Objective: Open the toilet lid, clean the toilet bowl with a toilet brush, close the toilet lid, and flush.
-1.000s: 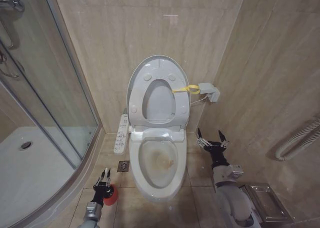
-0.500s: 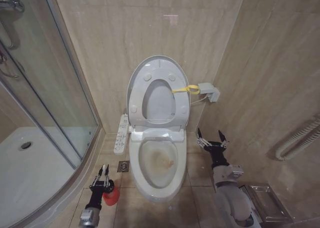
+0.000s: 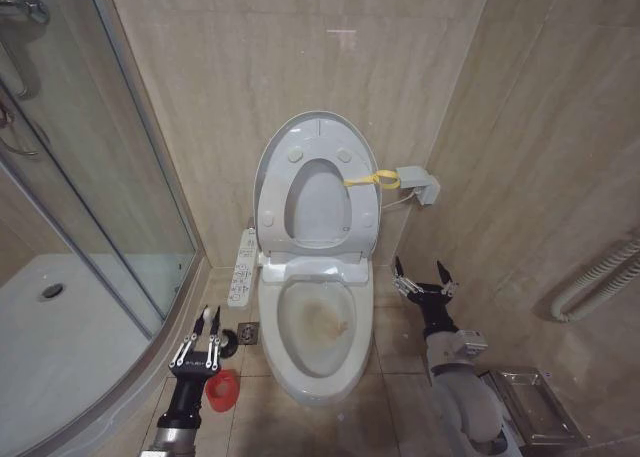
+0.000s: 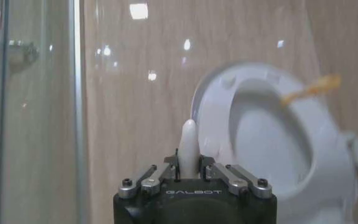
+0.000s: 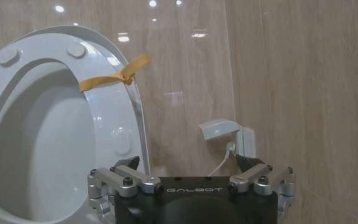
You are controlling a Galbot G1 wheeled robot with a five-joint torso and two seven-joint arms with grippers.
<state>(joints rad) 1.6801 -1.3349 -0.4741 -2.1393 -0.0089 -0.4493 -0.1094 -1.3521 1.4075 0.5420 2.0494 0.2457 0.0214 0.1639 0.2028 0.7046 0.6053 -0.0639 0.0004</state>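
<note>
Left gripper [image 3: 203, 337] pinching the brush [image 4: 188, 140] beside the bowl [image 3: 318, 329] — right gripper [image 3: 422, 277] spread, "GALBOT" printed on both.

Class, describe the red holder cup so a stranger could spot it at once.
Start at the toilet bowl against the tiled wall. On the floor to its left, towards the shower's glass door, stands the small round red holder cup, just beside the left claw. It is the only red thing among beige tiles and white fittings.
</note>
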